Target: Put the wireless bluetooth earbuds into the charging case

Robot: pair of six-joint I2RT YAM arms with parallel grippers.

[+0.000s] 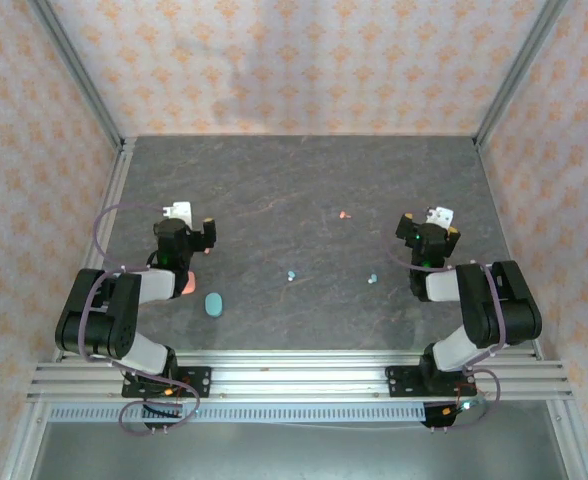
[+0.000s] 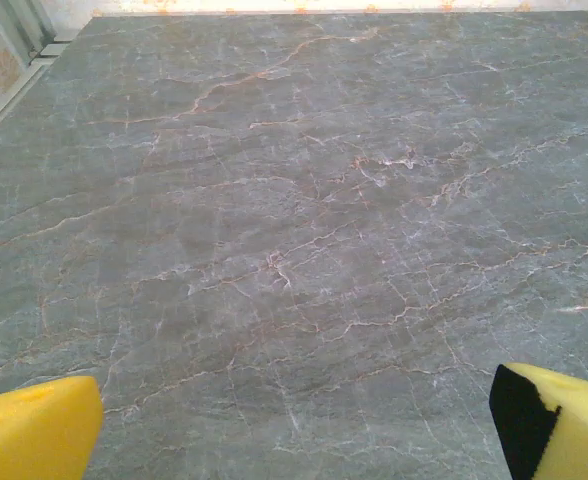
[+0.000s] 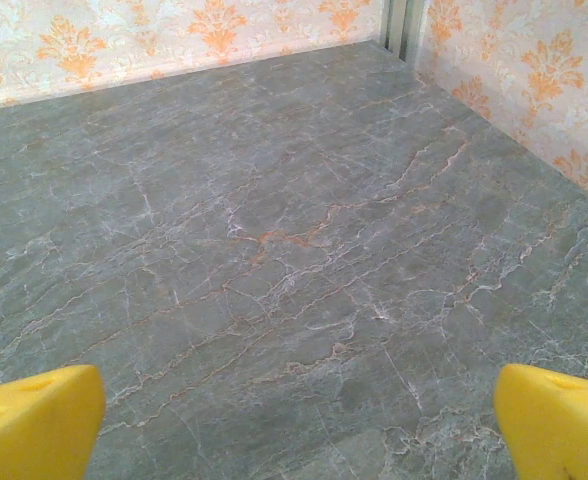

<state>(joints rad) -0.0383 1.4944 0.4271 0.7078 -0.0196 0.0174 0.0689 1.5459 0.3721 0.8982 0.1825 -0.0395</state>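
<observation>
Both pincers, left gripper (image 2: pixel 294 428) and right gripper (image 3: pixel 296 425), stand wide and empty, while the light blue earbuds (image 1: pixel 291 274) and salmon-pink earbuds (image 1: pixel 343 214) lie on the table (image 1: pixel 274 170) between the arms, and we judge them light, hard and slippery, best pinched gently across the body.

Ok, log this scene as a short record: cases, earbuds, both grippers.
teal case: oval, on the table beside the left arm
salmon-pink case: partly hidden by the left arm, just left of the teal case
light blue earbuds: two, loose mid-table, apart; the second lies nearer the right arm
salmon-pink earbud: loose, farther back; too small to count pieces
left gripper: open, nothing between its fingers
right gripper: open, nothing between its fingers
task state: no earbud in a case yet
</observation>
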